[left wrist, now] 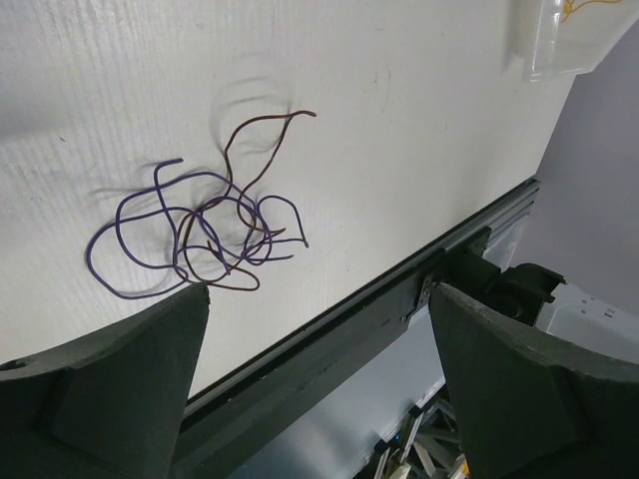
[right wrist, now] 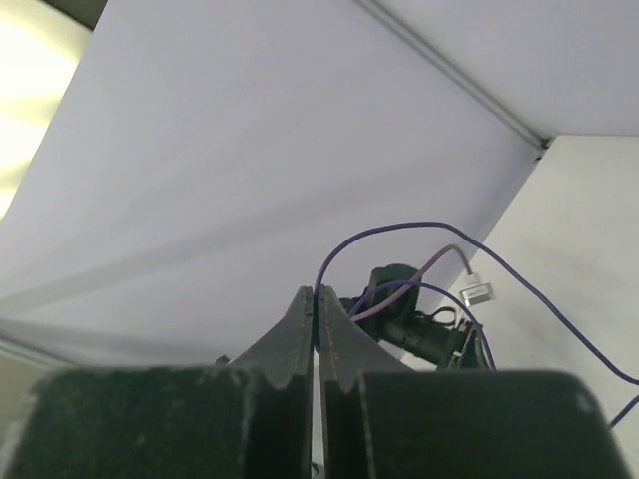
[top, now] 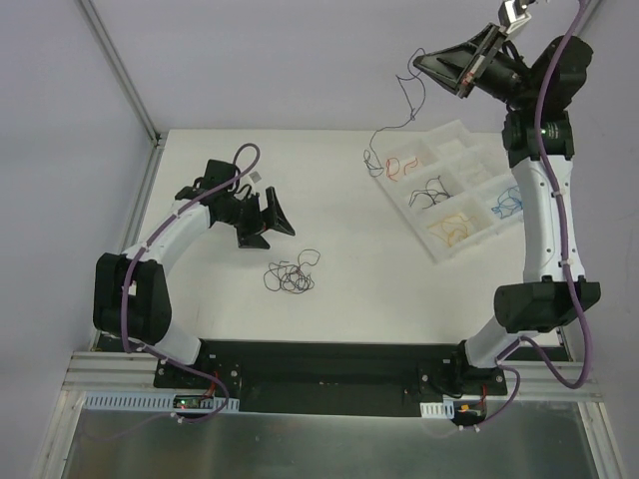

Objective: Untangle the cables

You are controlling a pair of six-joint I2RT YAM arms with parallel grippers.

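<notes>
A loose tangle of purple and brown cables (top: 290,275) lies on the white table, also in the left wrist view (left wrist: 200,232). My left gripper (top: 276,236) is open and empty, hovering just left of and above the tangle (left wrist: 318,291). My right gripper (top: 418,63) is raised high above the table's far right, shut on a thin purple cable (right wrist: 399,228) at its tips (right wrist: 318,295). That cable (top: 371,145) hangs down from the jaws, and its lower end reaches the table by the tray's left corner.
A white compartment tray (top: 477,160) sits at the right of the table, with single cables in several cells; its corner shows in the left wrist view (left wrist: 555,50). The table's black front rail (left wrist: 379,299) runs below the tangle. A wall frame post (top: 118,66) stands at the far left.
</notes>
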